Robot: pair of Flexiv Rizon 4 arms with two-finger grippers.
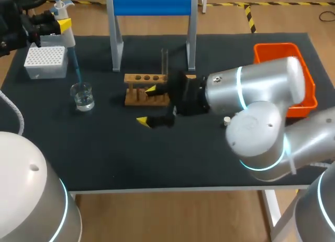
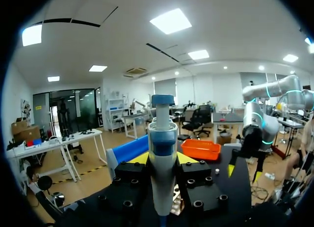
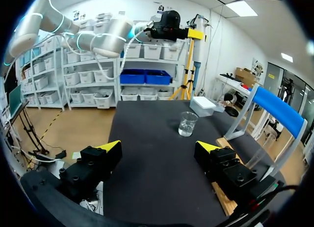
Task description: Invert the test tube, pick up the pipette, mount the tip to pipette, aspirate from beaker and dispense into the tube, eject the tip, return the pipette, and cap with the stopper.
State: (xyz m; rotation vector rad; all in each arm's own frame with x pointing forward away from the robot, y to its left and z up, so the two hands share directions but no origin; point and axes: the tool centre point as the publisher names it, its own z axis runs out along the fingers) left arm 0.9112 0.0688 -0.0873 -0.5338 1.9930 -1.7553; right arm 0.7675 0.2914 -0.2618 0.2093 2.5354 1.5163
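Note:
My left gripper (image 1: 58,26) is at the far left of the table, shut on the white and blue pipette (image 1: 67,35). The pipette's blue tip slants down to the mouth of the glass beaker (image 1: 82,95), which holds water. In the left wrist view the pipette (image 2: 163,153) stands upright between the fingers of the left gripper (image 2: 163,175). My right gripper (image 1: 147,105) is open at the front of the wooden tube rack (image 1: 146,87). A glass test tube (image 1: 164,64) stands near the rack's middle. In the right wrist view the right gripper (image 3: 159,148) holds nothing, with the beaker (image 3: 187,124) ahead.
A white tip box (image 1: 46,61) sits behind the beaker. A blue-barred stand (image 1: 152,3) rises behind the rack. An orange bin (image 1: 309,90) is at the far right. A small white stopper (image 1: 226,120) lies near my right arm.

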